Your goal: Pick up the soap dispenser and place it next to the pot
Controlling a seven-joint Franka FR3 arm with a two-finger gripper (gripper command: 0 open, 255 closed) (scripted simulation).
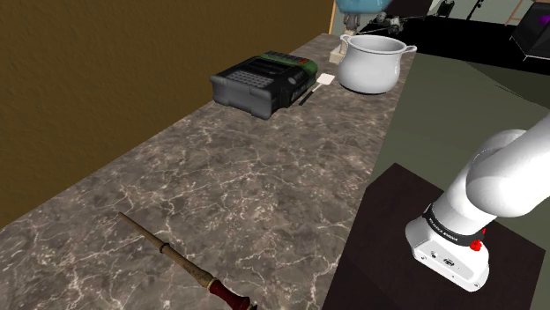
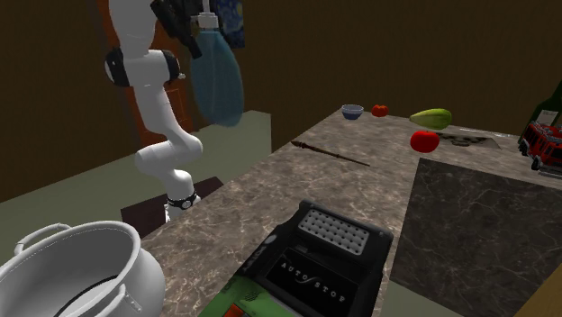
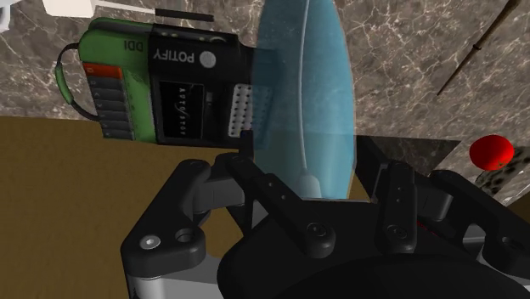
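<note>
My black gripper (image 2: 186, 25) is shut on the neck of the soap dispenser (image 2: 219, 79), a translucent blue bottle with a white cap, which hangs high in the air beside the counter. In the wrist view the blue bottle (image 3: 306, 93) is clasped between the fingers of the gripper (image 3: 323, 187), with the counter far below it. The white two-handled pot (image 1: 375, 62) stands at the far end of the counter in the shoulder view. It fills the lower left corner of the second exterior view, pot (image 2: 77, 270). In the shoulder view the blue bottle (image 1: 355, 9) shows at the top edge, above the pot.
A black and green device (image 1: 264, 81) lies near the pot on the marbled counter (image 1: 247, 185), with a white spatula (image 1: 326, 79) beside it. A thin wooden stick (image 1: 176, 260) lies at the near end. A tomato (image 2: 424, 140), a squash (image 2: 430, 117) and a small bowl (image 2: 352, 112) sit farther along.
</note>
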